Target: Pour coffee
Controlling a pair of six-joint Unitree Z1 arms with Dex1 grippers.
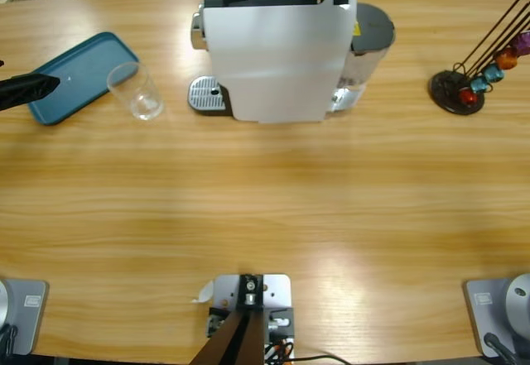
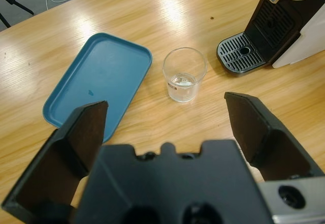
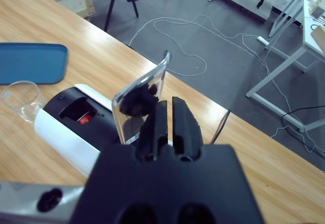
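Left gripper (image 2: 165,115): jaws wide open, hovering short of the glass.
Glass (image 2: 184,74): upright on the bench (image 1: 265,216), between blue tray (image 2: 99,79) and coffee machine (image 1: 277,50).
Right gripper (image 3: 166,113): jaws closed at the machine's raised silver lever (image 3: 142,94).

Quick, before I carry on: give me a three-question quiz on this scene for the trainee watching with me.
1. True or false: the glass stands on the tray.
2. Where is the glass? A) under the machine's spout B) on the table beside the tray C) in the left gripper
3. Fill in: the right gripper's jaws are ___ beside the machine's raised lever.

Key: 1 false; 2 B; 3 shut.
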